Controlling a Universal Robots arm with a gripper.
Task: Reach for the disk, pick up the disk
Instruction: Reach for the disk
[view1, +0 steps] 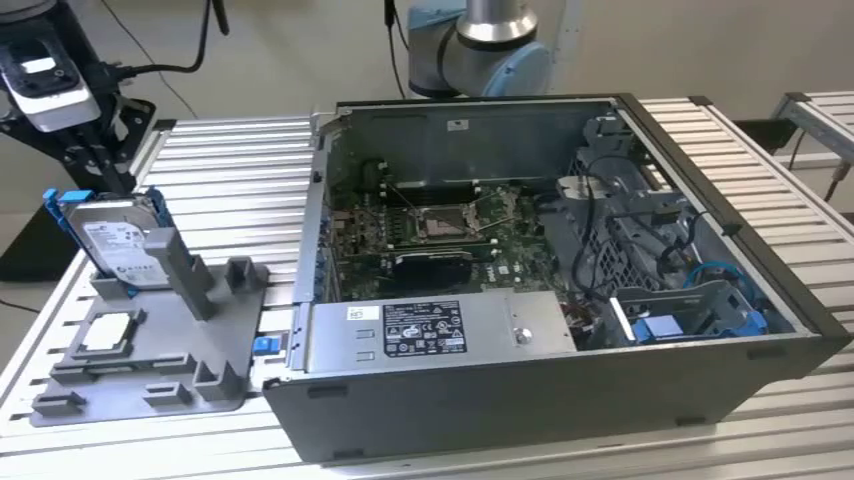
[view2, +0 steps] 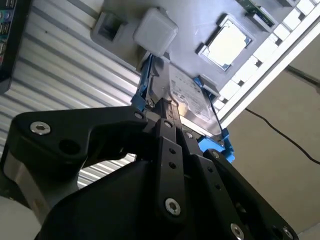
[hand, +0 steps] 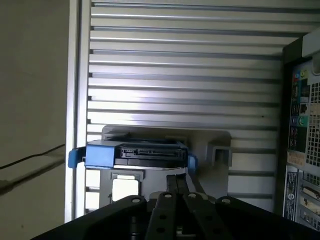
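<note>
At the exterior view's left, see the rectangular silver metal disk (view1: 118, 240) in its bright blue plastic frame, standing on end in a grey plastic holder (view1: 200, 330) on the slatted aluminium table (view1: 227, 170). Long axis near upright, connector edge uppermost, white label turned toward the exterior camera. Close over that edge, note the black gripper (view1: 110, 172), fingers drawn together with nothing between.

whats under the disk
A grey stand sits under the disk, which stands on edge in it. A post of the stand covers the disk's lower part, so how its bottom edge seats cannot be seen.
</note>
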